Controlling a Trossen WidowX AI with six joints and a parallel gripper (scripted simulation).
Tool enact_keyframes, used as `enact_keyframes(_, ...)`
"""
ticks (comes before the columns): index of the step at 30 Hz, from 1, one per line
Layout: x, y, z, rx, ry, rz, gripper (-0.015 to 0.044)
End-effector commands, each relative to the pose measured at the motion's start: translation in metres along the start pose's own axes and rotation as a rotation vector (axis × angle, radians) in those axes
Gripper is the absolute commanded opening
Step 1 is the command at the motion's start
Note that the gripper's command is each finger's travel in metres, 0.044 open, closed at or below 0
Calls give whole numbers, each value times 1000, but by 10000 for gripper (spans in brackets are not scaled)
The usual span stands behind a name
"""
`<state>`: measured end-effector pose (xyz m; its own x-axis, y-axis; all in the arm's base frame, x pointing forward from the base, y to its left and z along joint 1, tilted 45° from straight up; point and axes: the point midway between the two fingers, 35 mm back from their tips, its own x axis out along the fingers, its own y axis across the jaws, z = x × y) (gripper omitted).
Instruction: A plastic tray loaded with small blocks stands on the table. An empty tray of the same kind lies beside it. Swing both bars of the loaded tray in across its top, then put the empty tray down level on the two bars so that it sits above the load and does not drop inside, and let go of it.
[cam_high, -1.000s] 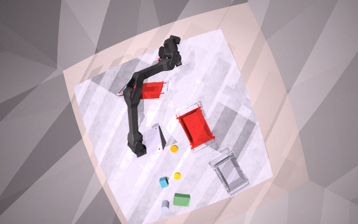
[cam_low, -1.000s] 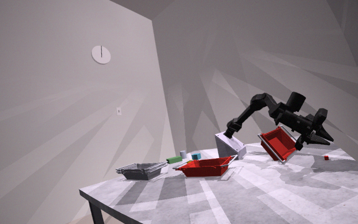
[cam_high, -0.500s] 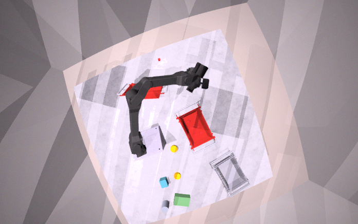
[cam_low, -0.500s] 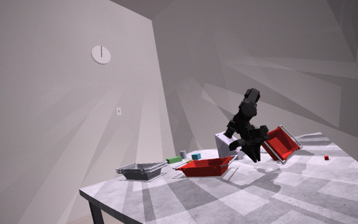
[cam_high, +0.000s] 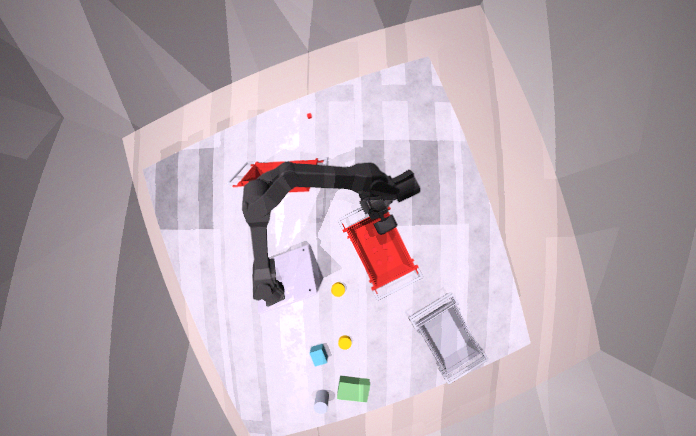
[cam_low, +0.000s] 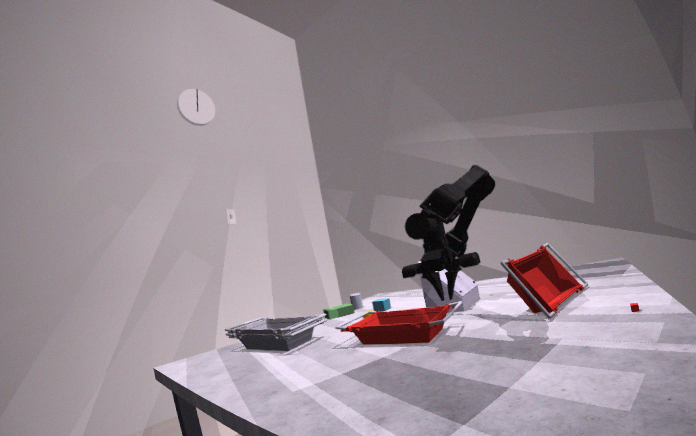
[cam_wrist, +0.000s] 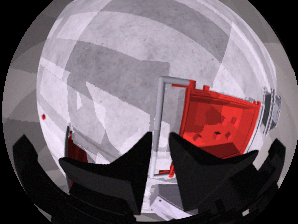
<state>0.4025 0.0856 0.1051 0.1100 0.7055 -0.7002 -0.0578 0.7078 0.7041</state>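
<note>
The loaded red tray (cam_high: 404, 270) (cam_low: 395, 336) (cam_wrist: 187, 120) stands upright. Small red blocks (cam_wrist: 233, 120) lie inside. Its near-arm wire bar (cam_low: 450, 313) (cam_wrist: 159, 115) is swung out past the end; its other bar (cam_high: 400, 288) is out at the opposite end. The empty red tray (cam_high: 278, 163) (cam_low: 547, 279) (cam_wrist: 77, 155) stands tilted, its opening sideways, partly behind the arm in the top view. My gripper (cam_low: 446, 298) (cam_wrist: 160, 136) points down, fingers slightly open with nothing held, above the near-arm bar's end. Its fingertips are hidden in the top view.
A grey tray sits beyond the loaded tray. A pale block (cam_high: 297, 272) is by the arm base. Yellow discs (cam_high: 337, 289) (cam_high: 344, 342), a blue block (cam_high: 318, 354), a green block (cam_high: 353, 389), a grey cylinder (cam_high: 321, 402) and a small red cube (cam_high: 309, 116) (cam_low: 634, 307) lie around.
</note>
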Motion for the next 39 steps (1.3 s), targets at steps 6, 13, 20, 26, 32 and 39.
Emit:
enact_keyframes(6, 19, -1, -3, 20, 14, -5, 83)
enact_keyframes(13, 54, 0, -4, 20, 14, -3, 83)
enact_keyframes(20, 60, -1, -5, 20, 13, -2, 83)
enact_keyframes(26, 40, -12, -4, 20, 14, -4, 83)
enact_keyframes(32, 29, -28, -5, 20, 14, -5, 83)
enact_keyframes(39, 28, -50, -5, 20, 14, -6, 83)
